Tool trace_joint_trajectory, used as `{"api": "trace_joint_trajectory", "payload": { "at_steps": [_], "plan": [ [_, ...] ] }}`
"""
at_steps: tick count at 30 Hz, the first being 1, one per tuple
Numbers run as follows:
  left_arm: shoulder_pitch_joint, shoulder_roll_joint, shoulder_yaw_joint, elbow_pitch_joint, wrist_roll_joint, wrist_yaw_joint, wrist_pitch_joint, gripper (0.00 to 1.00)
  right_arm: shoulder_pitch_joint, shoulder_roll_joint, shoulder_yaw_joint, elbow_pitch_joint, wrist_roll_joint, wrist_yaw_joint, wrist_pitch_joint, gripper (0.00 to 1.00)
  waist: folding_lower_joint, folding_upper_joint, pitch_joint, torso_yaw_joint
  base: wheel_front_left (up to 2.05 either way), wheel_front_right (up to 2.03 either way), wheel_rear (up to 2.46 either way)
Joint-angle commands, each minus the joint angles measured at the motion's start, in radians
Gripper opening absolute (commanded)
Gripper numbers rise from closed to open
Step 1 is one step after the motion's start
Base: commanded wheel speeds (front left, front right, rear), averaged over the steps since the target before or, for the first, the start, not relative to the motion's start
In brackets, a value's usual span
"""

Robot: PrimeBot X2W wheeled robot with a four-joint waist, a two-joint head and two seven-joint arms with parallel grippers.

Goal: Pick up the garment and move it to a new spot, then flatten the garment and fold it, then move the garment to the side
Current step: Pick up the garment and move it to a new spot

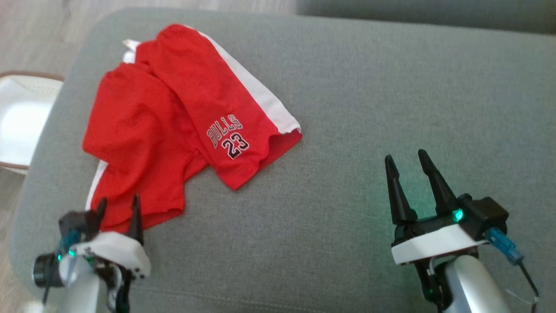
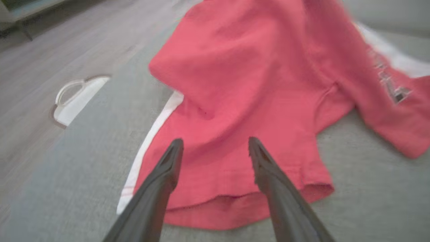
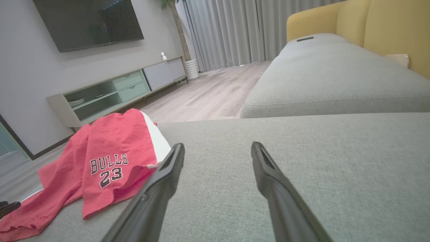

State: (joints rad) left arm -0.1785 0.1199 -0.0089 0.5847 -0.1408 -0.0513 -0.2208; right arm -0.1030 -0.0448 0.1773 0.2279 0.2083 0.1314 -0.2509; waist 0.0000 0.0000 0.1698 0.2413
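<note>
Closest to me, my left gripper (image 1: 119, 202) sits at the near left corner of the grey cushion (image 1: 347, 87), its two dark fingers spread wide with nothing pinched between them. In the left wrist view that gripper (image 2: 215, 143) has its tips over the near hem of the garment (image 2: 255, 67). I can't tell whether they touch the cloth. My right gripper (image 1: 405, 156) is well apart from it on the right, jaws just as wide and empty. From its own wrist camera the right gripper (image 3: 217, 146) points across bare grey upholstery (image 3: 302, 151).

The garment (image 1: 143, 117) is a pair of red shorts with white side stripes, "BULLS 23" printed on one leg. It lies rumpled on the left half of the cushion, one leg overlapping the other and the printed leg angled toward the middle. In the right wrist view the shorts (image 3: 111, 144) lie to the left of the fingers, the print facing me.

Beyond the cushion's left edge, a white object with a brown rim (image 1: 21, 117) stands on the wooden floor (image 1: 34, 34). Farther off, the right wrist camera shows another grey seat (image 3: 336, 77) with a yellow backrest (image 3: 369, 23), a low cabinet (image 3: 117, 92) under a dark wall screen (image 3: 87, 22), and pale curtains (image 3: 242, 30) at the far end.
</note>
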Motion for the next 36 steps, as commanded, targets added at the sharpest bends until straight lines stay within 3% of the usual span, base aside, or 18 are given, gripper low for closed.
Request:
{"api": "trace_joint_trajectory", "payload": {
  "at_steps": [1, 15, 16, 17, 18, 27, 36],
  "plan": [
    [-0.080, 0.042, 0.037, 0.027, 0.004, -0.008, 0.017, 1.00, -0.037, -0.005, 0.014, -0.035, -0.011, -0.001, -0.011, 1.00, 0.0000, 0.0000, 0.036, -0.011, 0.00, 0.00, 0.00],
    [-0.267, 0.099, -0.017, 0.405, -0.012, -0.061, 0.136, 1.00, -0.064, -0.005, -0.026, -0.042, -0.035, -0.001, -0.011, 1.00, 0.0000, 0.0000, 0.103, -0.032, 0.00, 0.00, 0.00],
    [-0.274, 0.099, -0.022, 0.425, -0.018, -0.065, 0.144, 0.94, -0.065, -0.005, -0.028, -0.042, -0.035, -0.001, -0.011, 1.00, 0.0000, 0.0000, 0.104, -0.032, 0.00, 0.00, 0.00],
    [-0.280, 0.099, -0.028, 0.441, -0.022, -0.069, 0.147, 0.53, -0.067, -0.005, -0.030, -0.042, -0.034, -0.001, -0.011, 1.00, 0.0000, 0.0000, 0.103, -0.032, 0.00, 0.00, 0.00],
    [-0.285, 0.099, -0.033, 0.453, -0.027, -0.071, 0.144, 0.00, -0.068, -0.005, -0.032, -0.042, -0.034, -0.001, -0.011, 1.00, 0.0000, 0.0000, 0.102, -0.032, 0.00, 0.00, 0.00],
    [-0.310, 0.122, -0.033, 0.403, -0.064, -0.077, -0.023, 0.00, -0.052, -0.005, -0.036, -0.031, -0.016, -0.001, -0.011, 1.00, 0.0000, 0.0000, 0.042, -0.022, 0.00, 0.00, 0.00],
    [-0.232, 0.130, 0.012, 0.070, -0.070, -0.061, -0.041, 0.00, -0.021, -0.005, -0.020, -0.022, 0.018, -0.001, -0.011, 1.00, 0.0000, 0.0000, -0.051, -0.014, 0.00, 0.00, 0.00]
  ]
}}
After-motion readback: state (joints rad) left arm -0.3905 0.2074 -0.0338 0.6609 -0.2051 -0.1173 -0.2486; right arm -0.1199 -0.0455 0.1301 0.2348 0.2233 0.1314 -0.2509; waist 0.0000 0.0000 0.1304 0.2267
